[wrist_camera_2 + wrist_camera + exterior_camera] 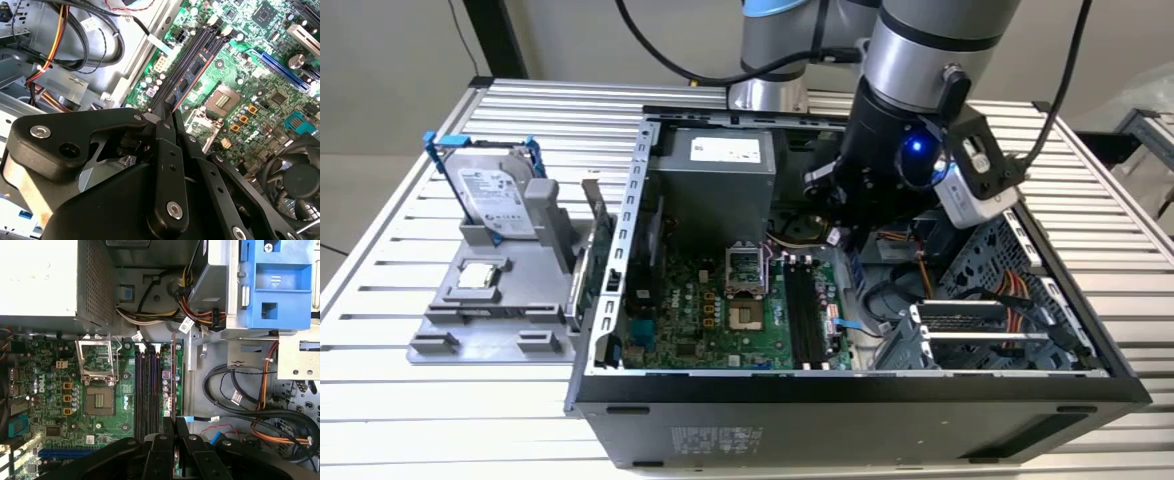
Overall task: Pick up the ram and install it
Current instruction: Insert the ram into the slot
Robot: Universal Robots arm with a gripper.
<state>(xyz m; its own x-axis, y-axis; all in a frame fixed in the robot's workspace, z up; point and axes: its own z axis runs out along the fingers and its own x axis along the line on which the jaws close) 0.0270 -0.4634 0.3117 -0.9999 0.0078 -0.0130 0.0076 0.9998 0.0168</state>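
The gripper is clamped on the ram, which stands on edge over the slots of the motherboard; I judge it should stay square to its slot and be pressed down evenly

The arm reaches steeply downward, wrist vertical. Below it the gripper points straight down, its black fingers drawn together, pinching the thin ram edge-on between the fingertips.

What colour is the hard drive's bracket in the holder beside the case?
Blue, clearest in the exterior view: the hard drive's bracket.
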